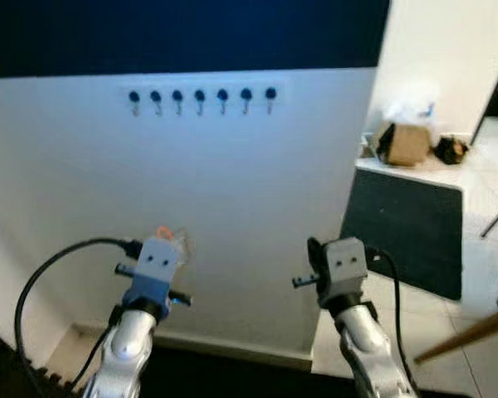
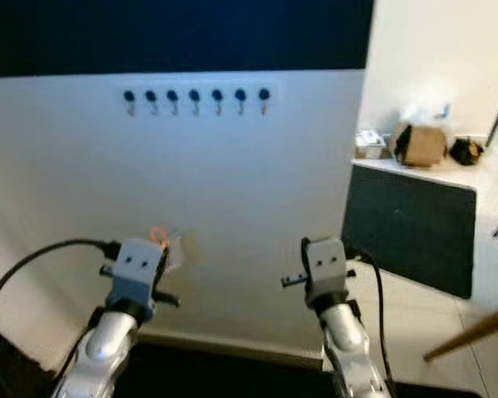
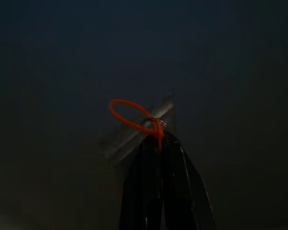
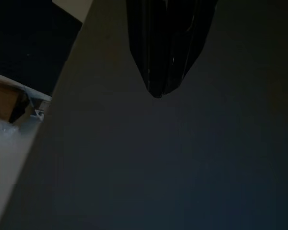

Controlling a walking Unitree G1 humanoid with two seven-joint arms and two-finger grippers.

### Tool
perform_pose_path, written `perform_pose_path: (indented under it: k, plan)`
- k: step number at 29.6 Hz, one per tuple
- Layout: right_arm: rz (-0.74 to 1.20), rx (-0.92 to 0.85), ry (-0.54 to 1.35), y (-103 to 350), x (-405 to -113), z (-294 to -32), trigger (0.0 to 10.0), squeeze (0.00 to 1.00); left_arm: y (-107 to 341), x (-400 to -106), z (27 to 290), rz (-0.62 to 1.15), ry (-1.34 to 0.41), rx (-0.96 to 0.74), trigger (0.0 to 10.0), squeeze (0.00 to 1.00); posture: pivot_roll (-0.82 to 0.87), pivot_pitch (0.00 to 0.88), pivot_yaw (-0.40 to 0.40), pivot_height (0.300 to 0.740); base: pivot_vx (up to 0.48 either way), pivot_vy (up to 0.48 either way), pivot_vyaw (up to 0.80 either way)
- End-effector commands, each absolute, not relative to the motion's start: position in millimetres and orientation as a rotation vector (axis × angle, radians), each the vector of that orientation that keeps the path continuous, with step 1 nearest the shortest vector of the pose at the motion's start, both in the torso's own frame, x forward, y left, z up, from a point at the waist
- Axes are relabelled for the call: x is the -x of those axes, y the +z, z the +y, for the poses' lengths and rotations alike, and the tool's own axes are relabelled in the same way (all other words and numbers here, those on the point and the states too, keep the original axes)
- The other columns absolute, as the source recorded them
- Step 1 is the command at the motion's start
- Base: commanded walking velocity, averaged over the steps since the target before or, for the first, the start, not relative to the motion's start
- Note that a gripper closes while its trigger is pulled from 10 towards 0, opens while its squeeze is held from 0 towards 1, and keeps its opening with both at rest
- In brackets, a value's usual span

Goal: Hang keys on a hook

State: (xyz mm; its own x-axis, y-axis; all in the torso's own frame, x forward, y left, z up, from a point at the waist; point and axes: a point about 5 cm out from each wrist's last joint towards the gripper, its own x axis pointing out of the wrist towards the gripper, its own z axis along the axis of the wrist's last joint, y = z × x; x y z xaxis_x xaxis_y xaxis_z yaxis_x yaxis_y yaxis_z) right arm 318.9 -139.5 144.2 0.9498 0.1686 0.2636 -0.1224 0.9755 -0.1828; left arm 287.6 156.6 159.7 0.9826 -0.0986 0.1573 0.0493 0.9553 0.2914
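Red-looped keys (image 3: 140, 120) pinched in left gripper (image 3: 157, 135) (fingers closed); hook rack (image 1: 201, 98) well above.

Keys (image 3: 145, 130) on an orange loop, blurred, pinched at the left gripper's (image 3: 156, 139) closed fingertips, low before the white wall. Seven dark hooks (image 1: 199, 98) in a row, high on the wall, well above the keys.

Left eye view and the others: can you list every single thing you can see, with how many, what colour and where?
hooks: seven, dark, in a row high on the white wall.
cardboard box: one, brown, on the white floor to the right.
dark object: one, beside the box.
keys: one blurred set, red loop, in the left hand.
left hand: black fingers shut on the keys, low before the wall.
right hand: black fingers shut, empty.
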Motion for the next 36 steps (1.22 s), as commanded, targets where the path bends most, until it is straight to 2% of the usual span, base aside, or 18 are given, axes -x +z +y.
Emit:
perform_pose_path:
  k: [1,4,24,36]
  plan:
    - [-0.273,0.156,0.148,140.4,-316.3,-137.3,10.0,0.00,154.7,-286.8,157.4,-0.146,-0.081,-0.306,10.0,0.00,0.10,0.106,0.058,0.740,0.000,0.000,0.80]
    - [-0.274,0.160,0.142,140.4,-316.2,-137.9,10.0,0.00,154.4,-287.2,156.9,-0.145,-0.083,-0.306,10.0,0.00,0.09,0.106,0.062,0.740,0.000,0.000,0.76]
    - [-0.278,0.128,0.130,142.1,-315.7,-141.1,10.0,0.00,151.9,-289.4,153.3,-0.141,-0.096,-0.303,10.0,0.00,0.08,0.099,0.063,0.740,0.000,0.000,0.00]
    - [-0.269,0.126,0.123,140.7,-315.3,-143.0,10.0,0.00,151.1,-289.7,152.6,-0.139,-0.104,-0.305,10.0,0.00,0.08,0.095,0.067,0.740,0.000,0.000,-0.70]
